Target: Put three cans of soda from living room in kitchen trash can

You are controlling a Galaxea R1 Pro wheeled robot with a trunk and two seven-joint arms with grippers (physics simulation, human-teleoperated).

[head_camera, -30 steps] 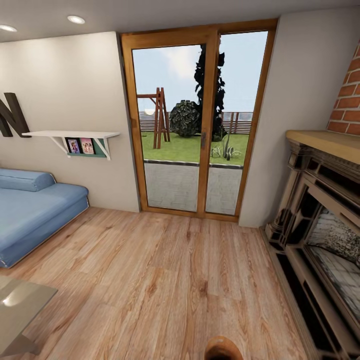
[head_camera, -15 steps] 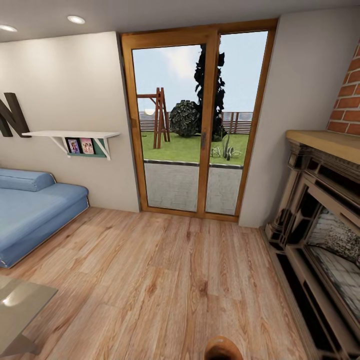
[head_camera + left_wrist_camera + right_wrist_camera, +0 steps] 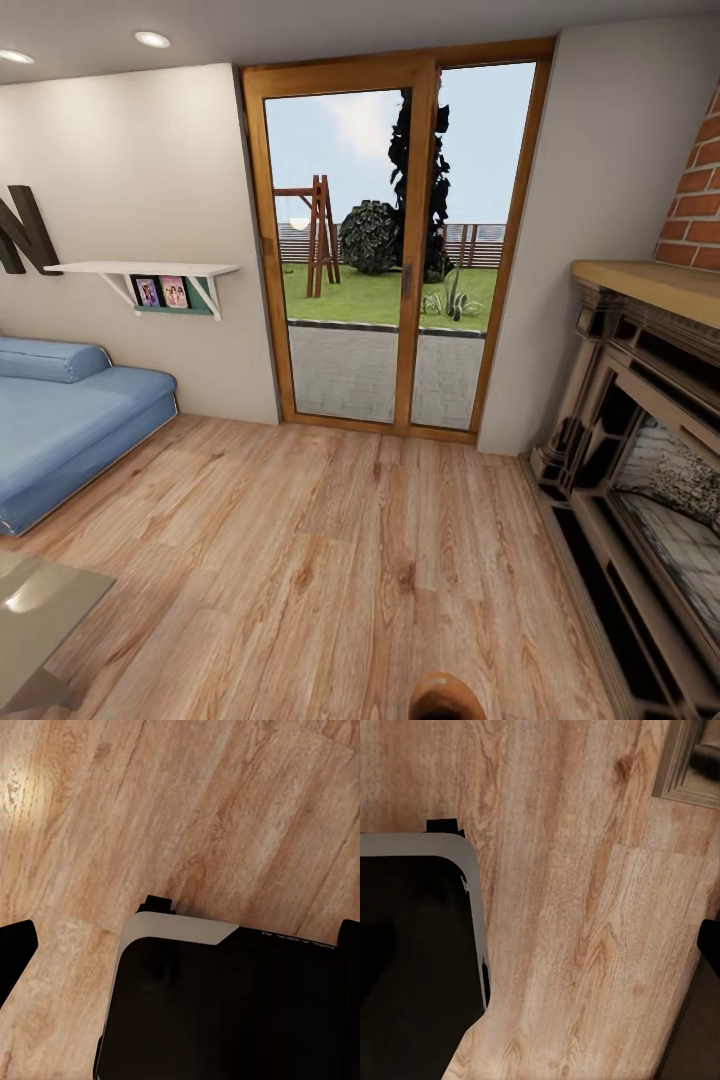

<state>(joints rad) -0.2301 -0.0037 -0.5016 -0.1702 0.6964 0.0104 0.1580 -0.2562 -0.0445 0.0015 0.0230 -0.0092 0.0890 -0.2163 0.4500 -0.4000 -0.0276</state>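
Robot's sitting in the living room (image 3: 330, 560) facing the glass doors (image 3: 395, 250); both grippers are hanging over plank floor (image 3: 187, 810), probably spread, can't tell.

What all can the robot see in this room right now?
Glass doors: one pair, orange-brown wood frame, straight ahead, garden beyond.
Sofa: one, blue, at left against the wall.
Wall shelf: one, white, above the sofa, two small framed pictures under it.
Dark letter: one, on the wall at far left, partly cut off.
Low table: one, glass-topped, lower left corner.
Fireplace: one, dark surround, red brick above, at right.
Floor: warm orange-brown planks.
Ceiling lights: two, round.
Robot's base: black with a grey edge, seen in both wrist views.
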